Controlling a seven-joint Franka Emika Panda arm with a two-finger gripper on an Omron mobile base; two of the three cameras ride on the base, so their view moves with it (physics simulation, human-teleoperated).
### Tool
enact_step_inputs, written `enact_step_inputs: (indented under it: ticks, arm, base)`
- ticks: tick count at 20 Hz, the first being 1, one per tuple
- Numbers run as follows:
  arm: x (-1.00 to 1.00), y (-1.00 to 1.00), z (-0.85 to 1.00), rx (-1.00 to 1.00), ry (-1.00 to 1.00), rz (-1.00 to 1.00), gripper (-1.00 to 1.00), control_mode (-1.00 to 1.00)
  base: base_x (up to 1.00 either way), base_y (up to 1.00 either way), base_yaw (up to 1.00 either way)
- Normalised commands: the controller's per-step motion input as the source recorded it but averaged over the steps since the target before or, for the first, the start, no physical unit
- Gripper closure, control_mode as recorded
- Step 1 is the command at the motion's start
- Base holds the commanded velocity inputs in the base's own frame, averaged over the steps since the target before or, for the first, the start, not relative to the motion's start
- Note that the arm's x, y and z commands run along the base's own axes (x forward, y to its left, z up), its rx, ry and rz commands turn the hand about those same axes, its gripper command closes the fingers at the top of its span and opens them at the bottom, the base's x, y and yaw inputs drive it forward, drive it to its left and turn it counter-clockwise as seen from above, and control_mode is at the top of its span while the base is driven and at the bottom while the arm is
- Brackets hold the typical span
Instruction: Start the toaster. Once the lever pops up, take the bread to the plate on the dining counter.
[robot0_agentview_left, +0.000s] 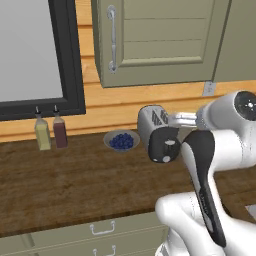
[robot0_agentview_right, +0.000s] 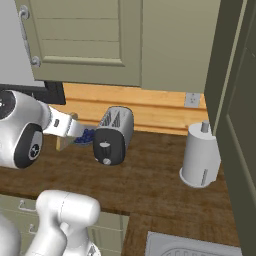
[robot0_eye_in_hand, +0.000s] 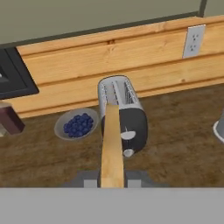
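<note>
Gripper (robot0_eye_in_hand: 112, 178) clamped on the bread (robot0_eye_in_hand: 111, 144). Hand view: slice seen edge-on, a tan strip rising from between the two dark tips and running up across the toaster's end panel. Held by its upper edge so the flat faces hang free; a fair grip for laying it down flat later.

Right base view: bread (robot0_agentview_right: 68, 126) shows as a tan piece at the end of the wrist, left of the toaster and clear of it, in front of the blueberry bowl (robot0_agentview_right: 86, 136). So the slice is out of the slots and in the air, not resting on the counter.

Toaster (robot0_agentview_right: 114, 135) stands on the wood counter (robot0_agentview_right: 150, 175), black end panel facing the arm, both slots open to the top and looking empty. Lever (robot0_eye_in_hand: 127, 135) reads as a pale tab on that panel above the round knob (robot0_eye_in_hand: 127, 152); whether it sits fully up I cannot tell.

Judgement: toasting step looks finished, lifting-out done, carry to the plate is what remains. Plate and dining counter lie outside these views, so the base will likely have to drive.

Nearby: paper towel roll (robot0_agentview_right: 200, 157) well right of the toaster, two bottles (robot0_agentview_left: 50, 131) by the window far left, wall outlet (robot0_eye_in_hand: 193, 41) behind.
</note>
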Motion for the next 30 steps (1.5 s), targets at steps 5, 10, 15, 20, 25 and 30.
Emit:
enact_step_inputs:
  ticks: [5,10,15,20,25,30]
  arm:
    - [-0.85,0.00,0.03,0.00,0.15,0.00,1.00,-1.00]
    - [-0.69,0.00,0.00,0.02,0.10,0.00,1.00,-1.00]
    - [-0.19,0.03,0.00,0.01,0.05,0.00,1.00,1.00]
    - [0.00,0.00,0.00,0.00,0.00,0.00,1.00,1.00]
    - [0.00,0.00,0.00,0.00,0.00,0.00,1.00,1.00]
    - [0.00,0.00,0.00,0.00,0.00,0.00,1.00,1.00]
  base:
    - [0.00,0.00,0.00]
    - [0.00,0.00,0.00]
    - [-0.46,0.31,0.03]
    - [-1.00,0.94,0.14]
    - [-0.47,1.00,0.53]
    - [-0.05,0.88,0.83]
